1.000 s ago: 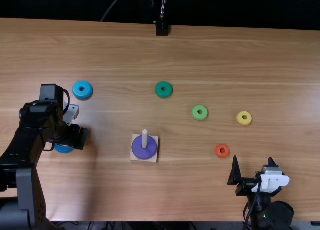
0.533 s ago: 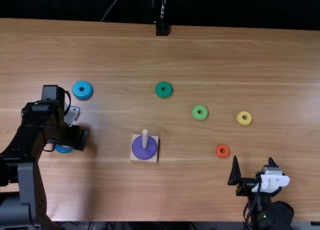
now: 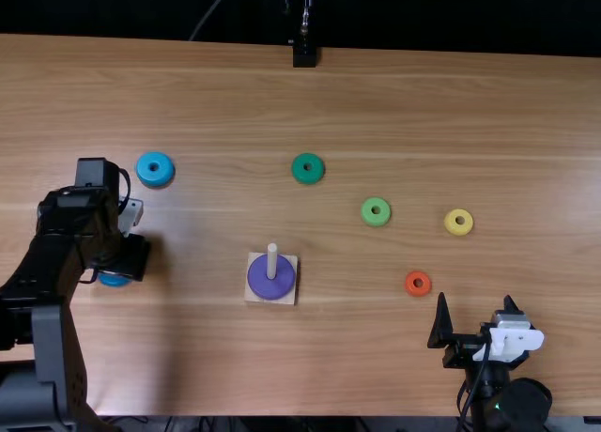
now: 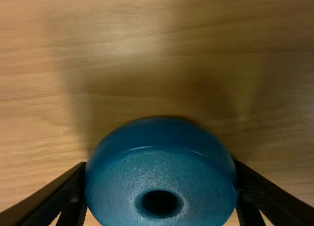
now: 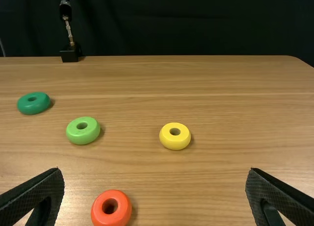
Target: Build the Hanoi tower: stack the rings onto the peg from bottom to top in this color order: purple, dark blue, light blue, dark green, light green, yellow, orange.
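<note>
In the top view my left gripper (image 3: 130, 261) is at the left of the table, over the dark blue ring (image 3: 114, 281). The left wrist view has the left gripper (image 4: 161, 179) shut on the dark blue ring (image 4: 160, 174), one finger at each side. The purple ring (image 3: 271, 277) lies around the peg (image 3: 272, 260) on its square base (image 3: 254, 293). My right gripper (image 3: 477, 312) stands open at the near right; in the right wrist view the right gripper (image 5: 155, 179) holds nothing. Loose rings are light blue (image 3: 155, 169), dark green (image 3: 307, 168), light green (image 3: 376, 211), yellow (image 3: 458, 222) and orange (image 3: 418, 283).
A black stand (image 3: 304, 53) is at the table's far edge. The wooden table (image 3: 394, 103) spreads between the loose rings and that edge, and the base with the peg sits between the two arms.
The left gripper has shifted slightly to the left in the top view, and the dark blue ring has shifted with it. The right arm and the other rings have kept still.
</note>
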